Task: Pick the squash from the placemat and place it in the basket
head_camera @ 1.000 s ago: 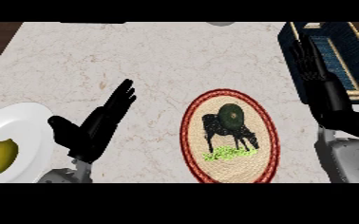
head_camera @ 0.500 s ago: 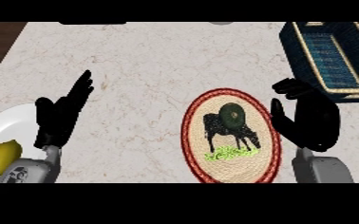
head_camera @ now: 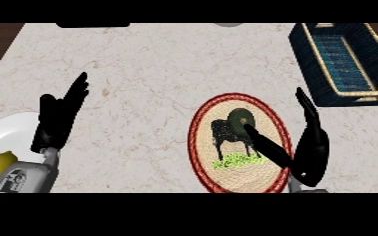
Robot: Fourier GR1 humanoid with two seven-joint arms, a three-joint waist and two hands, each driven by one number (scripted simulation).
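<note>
A small dark green squash (head_camera: 238, 118) sits near the top of the oval placemat (head_camera: 240, 177), which has a red rim and a black cow picture. My right hand (head_camera: 310, 150) is open at the placemat's right edge, its thumb stretched left until the tip touches or nearly touches the squash. The fingers point up along the rim. A dark blue basket (head_camera: 341, 62) with a tan rim stands at the upper right, apart from the hand. My left hand (head_camera: 57, 117) is open at the far left, fingers up, resting.
A white plate (head_camera: 16, 132) with a yellow item on it lies at the lower left edge, partly behind my left forearm. A dark object (head_camera: 93, 25) and a grey one (head_camera: 230, 24) sit at the counter's far edge.
My right hand has come down and left from beside the basket to the placemat, thumb now at the squash. The left hand swung left, and the view shifted so more of the basket shows.
</note>
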